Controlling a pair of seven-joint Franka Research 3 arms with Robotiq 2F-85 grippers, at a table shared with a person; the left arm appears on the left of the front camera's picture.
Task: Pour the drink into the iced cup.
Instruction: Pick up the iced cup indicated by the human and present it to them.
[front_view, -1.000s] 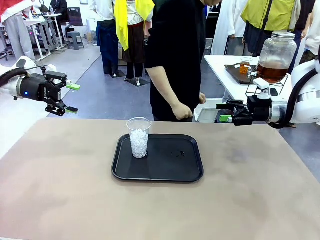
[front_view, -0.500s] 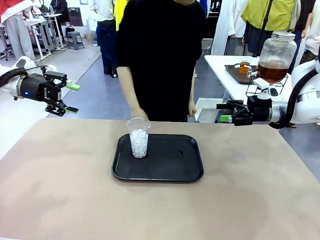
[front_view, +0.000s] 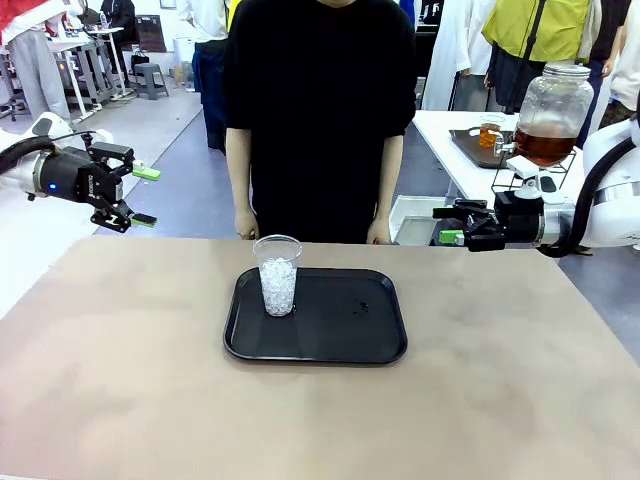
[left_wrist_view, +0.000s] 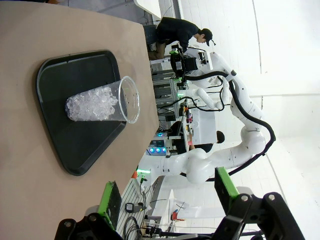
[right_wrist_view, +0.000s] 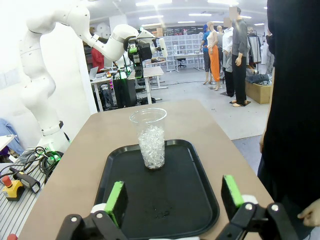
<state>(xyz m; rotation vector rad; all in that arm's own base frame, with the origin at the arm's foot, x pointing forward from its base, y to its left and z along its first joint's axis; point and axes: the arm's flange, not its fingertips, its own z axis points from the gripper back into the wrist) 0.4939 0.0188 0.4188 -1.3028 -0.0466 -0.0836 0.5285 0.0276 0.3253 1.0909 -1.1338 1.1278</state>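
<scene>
Drink (front_view: 545, 148), amber, sits low in the dispenser jar (front_view: 553, 95) on a side table (front_view: 440, 130), well beyond the tray's far right corner. Nothing has been poured, so I judge the step in hand is fetching it. A person (front_view: 320, 110) stands just behind the tray (front_view: 330, 345), empty-handed and possibly in the way. The iced cup (front_view: 278, 275) stands upright on the tray's left part. The left gripper (front_view: 145, 196) hovers well left of the tray and the right gripper (front_view: 448, 237) to its right, both spread wide and empty. Next, the drink must be brought over the cup.
</scene>
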